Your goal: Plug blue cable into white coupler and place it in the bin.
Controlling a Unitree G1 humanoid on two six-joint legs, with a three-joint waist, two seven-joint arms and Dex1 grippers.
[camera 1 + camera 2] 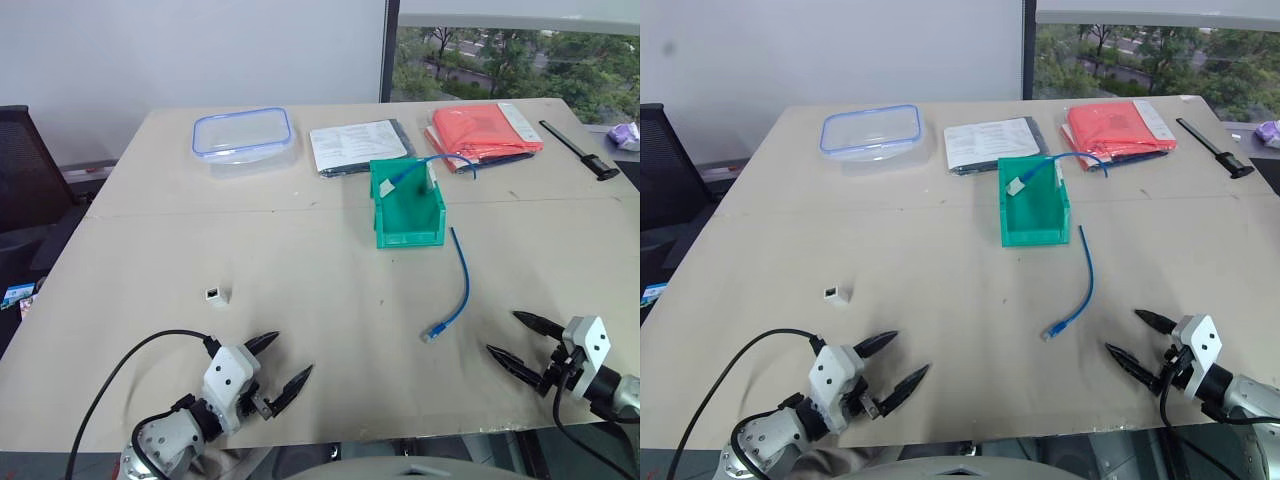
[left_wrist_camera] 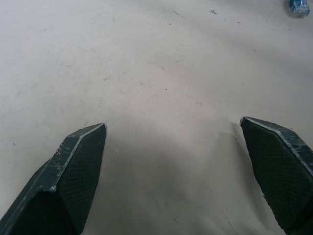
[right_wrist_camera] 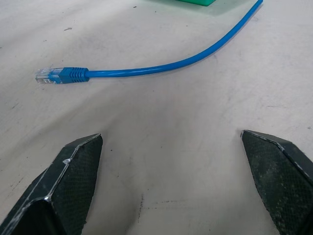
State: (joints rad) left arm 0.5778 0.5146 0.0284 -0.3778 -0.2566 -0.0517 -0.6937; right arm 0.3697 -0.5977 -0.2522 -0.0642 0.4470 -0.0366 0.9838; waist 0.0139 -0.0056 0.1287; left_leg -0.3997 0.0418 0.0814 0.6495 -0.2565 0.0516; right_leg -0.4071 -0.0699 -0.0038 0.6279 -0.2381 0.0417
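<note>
Grippers (image 1: 280, 362) (image 1: 517, 343) agape, empty; blue cable (image 1: 459, 287) on table (image 1: 300, 280).

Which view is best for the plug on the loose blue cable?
Right wrist view: the blue cable lies close ahead of the open right hand, its clear plug plain. Both eye views show the whole cable on the table, plug tiny. Left wrist view catches one blue corner.

- Pale beige table (image 1: 300, 300), faint seam running across its width, small scuffs on surface.
- Plain white wall (image 1: 200, 50) behind the far edge.
- Dark vertical window frame (image 1: 390, 50) at the wall's right end.
- Window (image 1: 520, 60) on the right; green trees and a road outside, daylight coming in.
- Black office chair (image 1: 25, 170) at the table's left side.
</note>
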